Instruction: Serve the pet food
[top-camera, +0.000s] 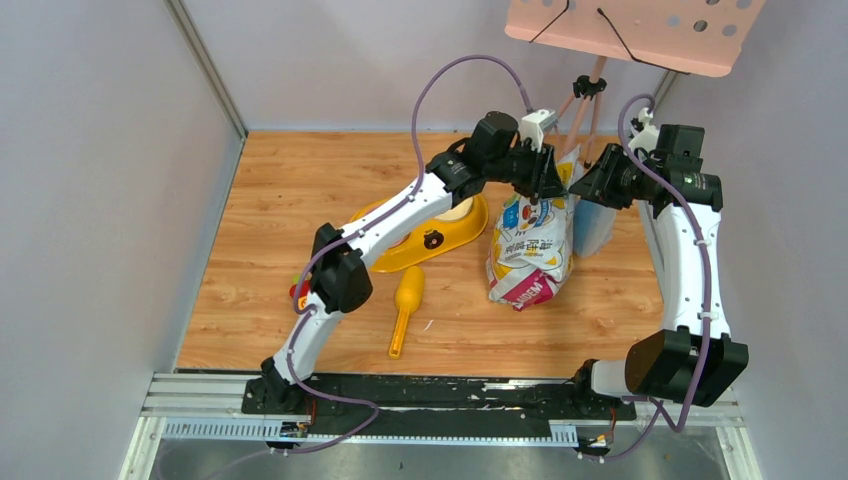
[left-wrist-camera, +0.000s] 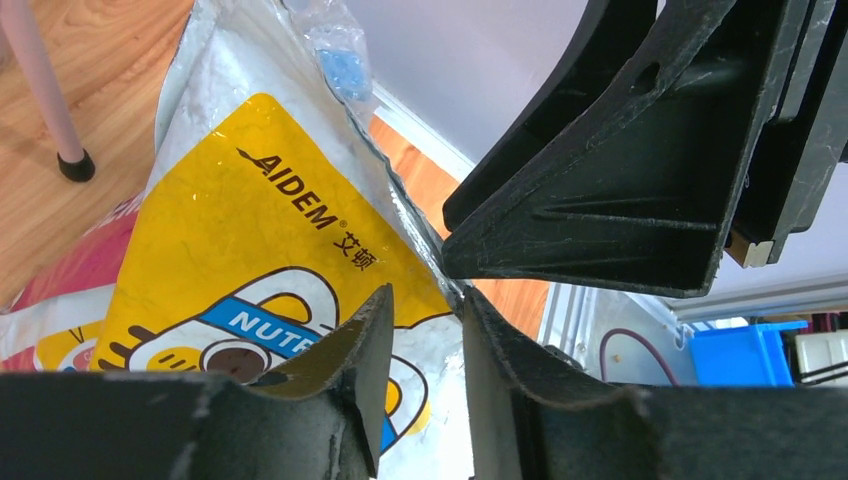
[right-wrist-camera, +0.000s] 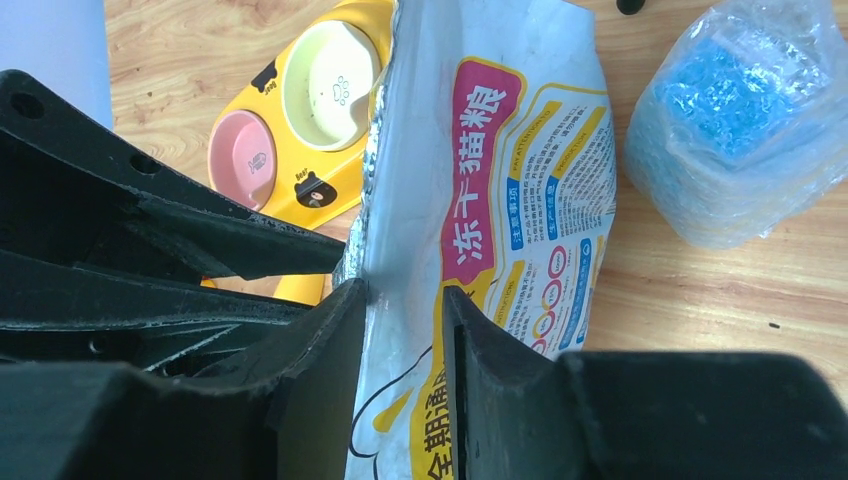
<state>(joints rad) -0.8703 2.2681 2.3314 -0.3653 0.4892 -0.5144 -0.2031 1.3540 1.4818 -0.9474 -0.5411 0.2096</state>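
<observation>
No kibble shows; it is hidden. The white, pink and yellow printed foil bag (top-camera: 530, 250) stands upright on the wooden table, right of centre. My left gripper (top-camera: 545, 190) and right gripper (top-camera: 578, 185) meet at its top edge from either side. In the left wrist view the left gripper (left-wrist-camera: 428, 295) is still partly open at the bag's (left-wrist-camera: 250, 200) foil edge. In the right wrist view the right gripper (right-wrist-camera: 405, 290) is still partly open at the bag's (right-wrist-camera: 500, 150) top seam. A yellow double bowl (top-camera: 440, 235) lies left of the bag, with its pink (right-wrist-camera: 245, 155) and cream (right-wrist-camera: 330, 85) dishes empty.
A yellow scoop (top-camera: 405, 305) lies on the table in front of the bowl. A clear plastic bag of blue stuff (top-camera: 592, 225) stands right behind the foil bag and also shows in the right wrist view (right-wrist-camera: 740, 110). A pink stand (top-camera: 640, 30) rises at the back, its legs (top-camera: 585, 100) behind the bag.
</observation>
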